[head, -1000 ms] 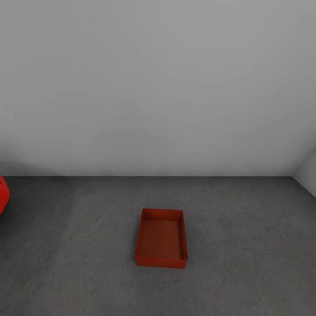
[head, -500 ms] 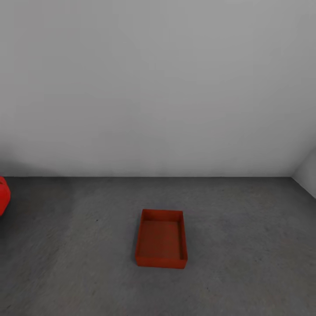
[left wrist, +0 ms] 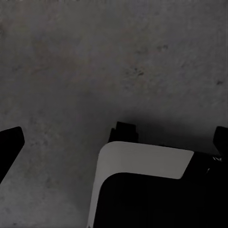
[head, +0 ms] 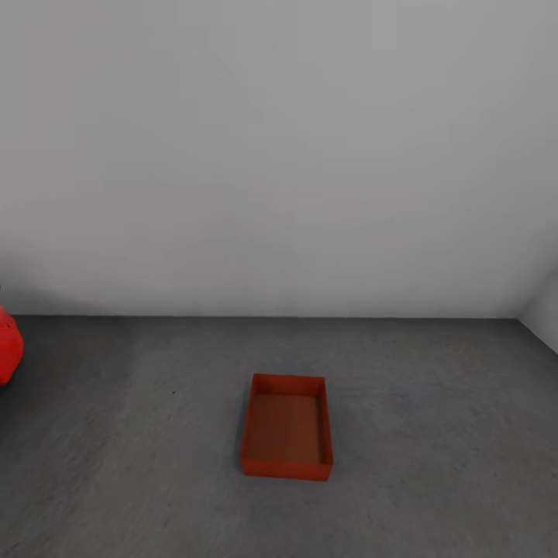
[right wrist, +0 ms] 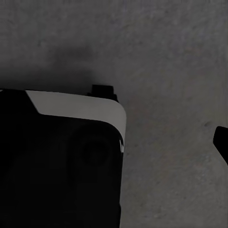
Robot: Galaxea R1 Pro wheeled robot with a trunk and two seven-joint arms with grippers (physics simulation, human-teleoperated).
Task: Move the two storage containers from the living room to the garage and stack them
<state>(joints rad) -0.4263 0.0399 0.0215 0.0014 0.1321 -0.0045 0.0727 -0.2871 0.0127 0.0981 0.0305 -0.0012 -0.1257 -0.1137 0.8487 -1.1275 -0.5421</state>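
Hanging over the floor [left wrist: 71, 57], the left gripper [left wrist: 116, 145] is spread wide and empty, one dark fingertip [left wrist: 9, 147] at each side of its wrist view and bare concrete between them. The right gripper [right wrist: 114, 147] shows a single fingertip [right wrist: 221, 142]; its partner seems lost against the dark robot base [right wrist: 61, 166], so I cannot tell how its jaws stand.

Ahead in the head view, one storage container [head: 286, 428] sits flat and upright on the garage's grey concrete, well apart from the white wall [head: 279, 155] behind it. By my reading, the first placement is done. The next move calls for fetching the second bin from the living room, then lowering it squarely onto this one's rim.

Open concrete surrounds the container on every side. A red car [head: 6, 355] edges in at far left and a wall corner [head: 542, 310] at far right, both well clear.
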